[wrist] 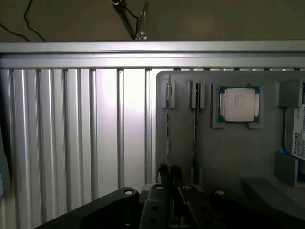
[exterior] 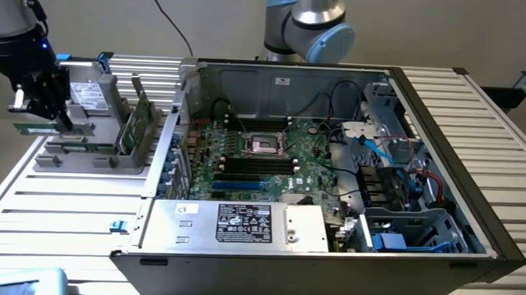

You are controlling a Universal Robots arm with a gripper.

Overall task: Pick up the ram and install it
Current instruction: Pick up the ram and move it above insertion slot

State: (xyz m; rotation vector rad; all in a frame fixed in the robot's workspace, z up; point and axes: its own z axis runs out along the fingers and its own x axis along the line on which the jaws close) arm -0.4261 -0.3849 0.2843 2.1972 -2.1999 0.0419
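Green ram [exterior: 29, 128] partly hidden by clamping tool [wrist: 169, 175].

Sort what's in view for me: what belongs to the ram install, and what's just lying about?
Job: the ram, at the tool's tips; the motherboard's black slots in the open case.
Lying about: processor chip and drive in the grey holder; another green stick standing there.
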